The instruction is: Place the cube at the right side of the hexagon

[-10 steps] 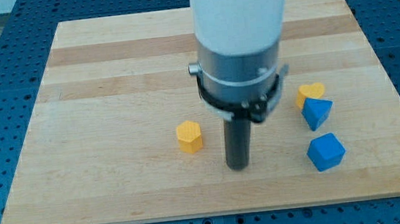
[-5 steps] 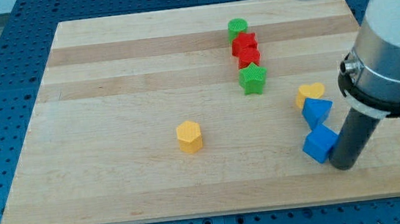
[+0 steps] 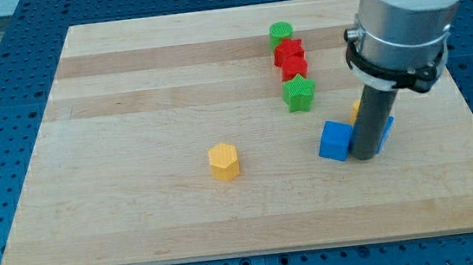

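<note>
The blue cube (image 3: pixel 335 140) lies on the wooden board (image 3: pixel 128 91) right of centre. My tip (image 3: pixel 363 156) rests against the cube's right side. The yellow hexagon (image 3: pixel 224 162) lies well to the cube's left, near the middle of the board. The rod hides most of a blue block (image 3: pixel 386 129) and a yellow block (image 3: pixel 355 111) just behind it.
A green cylinder (image 3: pixel 281 33), two red blocks (image 3: pixel 289 57) and a green star (image 3: pixel 299 92) stand in a column at the view's top, right of centre, above the cube.
My tip swung from the middle of the board to the cube's right side, then pushed the cube left and upward, closer to the hexagon.
</note>
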Robot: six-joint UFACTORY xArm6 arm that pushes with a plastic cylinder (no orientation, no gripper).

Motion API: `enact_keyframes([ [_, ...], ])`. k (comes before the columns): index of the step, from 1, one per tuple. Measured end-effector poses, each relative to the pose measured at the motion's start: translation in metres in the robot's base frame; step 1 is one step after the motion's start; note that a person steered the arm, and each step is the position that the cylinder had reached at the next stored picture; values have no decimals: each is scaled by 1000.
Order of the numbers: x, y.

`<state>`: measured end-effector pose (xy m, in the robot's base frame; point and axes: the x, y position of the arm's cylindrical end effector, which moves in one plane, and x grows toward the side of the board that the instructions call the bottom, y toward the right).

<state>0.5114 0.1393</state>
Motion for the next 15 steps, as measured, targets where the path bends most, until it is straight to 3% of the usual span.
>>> enact_keyframes([
  [4, -11, -46],
  [7, -42, -47],
  [10, -14, -106],
  [15, 7, -105],
])
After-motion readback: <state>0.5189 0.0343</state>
